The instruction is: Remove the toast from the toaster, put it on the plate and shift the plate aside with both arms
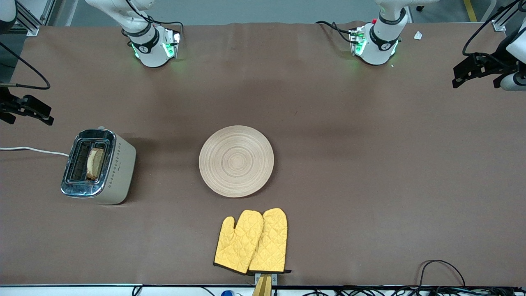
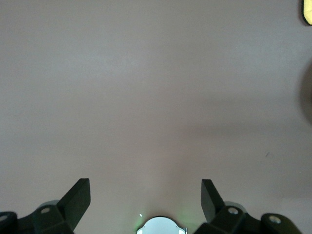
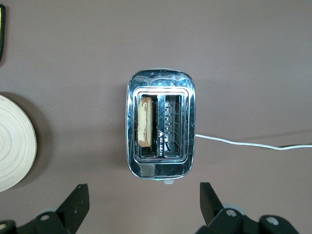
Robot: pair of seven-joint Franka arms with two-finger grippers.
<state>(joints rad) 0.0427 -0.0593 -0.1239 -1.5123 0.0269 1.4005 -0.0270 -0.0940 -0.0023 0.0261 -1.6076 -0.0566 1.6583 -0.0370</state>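
The toast (image 1: 95, 163) stands in one slot of the silver toaster (image 1: 121, 164) at the right arm's end of the table. The round pale wooden plate (image 1: 236, 161) lies bare in the middle of the table. My right gripper (image 1: 31, 110) is open and empty, up in the air by the table's edge past the toaster. Its wrist view looks down on the toaster (image 3: 161, 92), the toast (image 3: 145, 122) and the plate's rim (image 3: 14, 146), with the right gripper (image 3: 145, 202) wide open. My left gripper (image 1: 472, 72) is open and empty over bare table at the left arm's end; its wrist view shows the left gripper (image 2: 146, 200) wide open.
Two yellow quilted oven mitts (image 1: 251, 241) lie nearer to the front camera than the plate. A corner of a mitt shows in the left wrist view (image 2: 307, 12). The toaster's white cord (image 1: 33, 150) runs off the table's end. Cables lie along the front edge.
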